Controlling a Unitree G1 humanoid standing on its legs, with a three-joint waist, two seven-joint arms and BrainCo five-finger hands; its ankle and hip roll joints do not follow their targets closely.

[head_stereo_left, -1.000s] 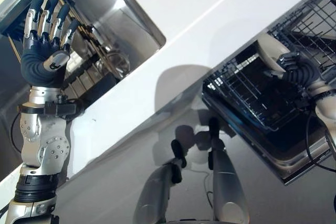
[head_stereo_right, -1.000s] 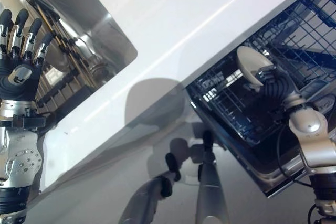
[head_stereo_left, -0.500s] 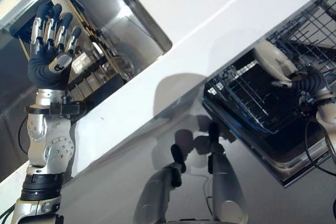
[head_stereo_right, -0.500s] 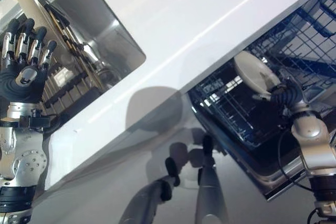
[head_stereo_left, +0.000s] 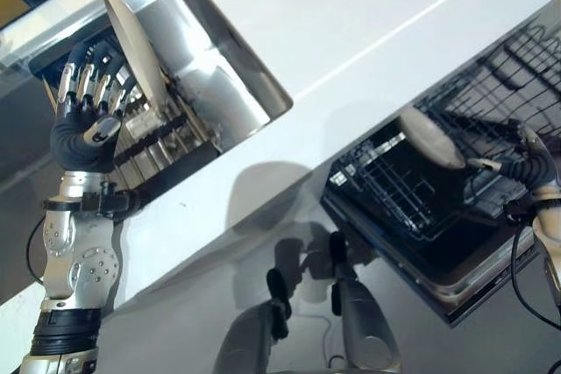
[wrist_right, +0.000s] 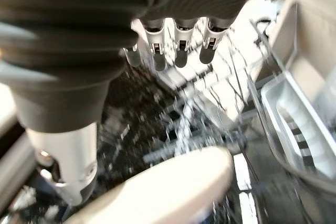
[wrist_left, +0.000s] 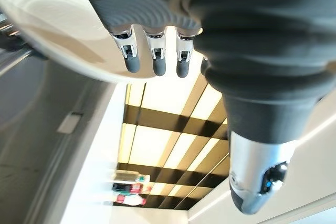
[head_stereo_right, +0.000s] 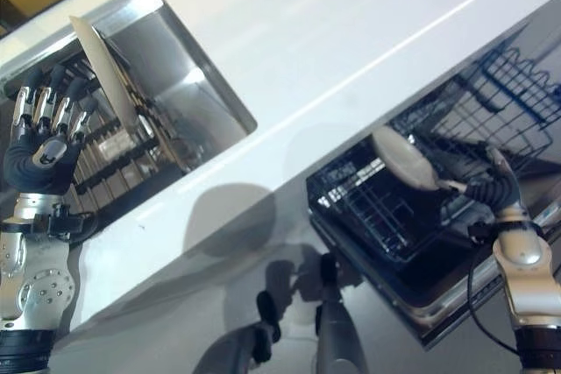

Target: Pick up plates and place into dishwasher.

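A cream plate point(head_stereo_left: 429, 137) stands on edge in the black wire dishwasher rack point(head_stereo_left: 412, 203). My right hand point(head_stereo_left: 531, 166) is just beside it, open, with straight fingers reaching to its rim; in the right wrist view the plate point(wrist_right: 168, 188) lies past the straight fingers point(wrist_right: 178, 51) with nothing gripped. Another cream plate point(head_stereo_left: 131, 52) stands upright in the dish rack point(head_stereo_left: 153, 133) inside the steel sink point(head_stereo_left: 223, 85). My left hand point(head_stereo_left: 83, 120) is raised and open right beside this plate point(wrist_left: 52, 35), palm toward me.
A white counter point(head_stereo_left: 351, 32) runs between the sink and the dishwasher. The pulled-out rack sits over the lowered dishwasher door point(head_stereo_left: 478, 279). More wire racking point(head_stereo_right: 508, 85) shows behind my right hand.
The camera has shifted. My right hand has let go of the plate, which now stands in the rack. My left hand stays open, now slightly higher beside the sink plate.
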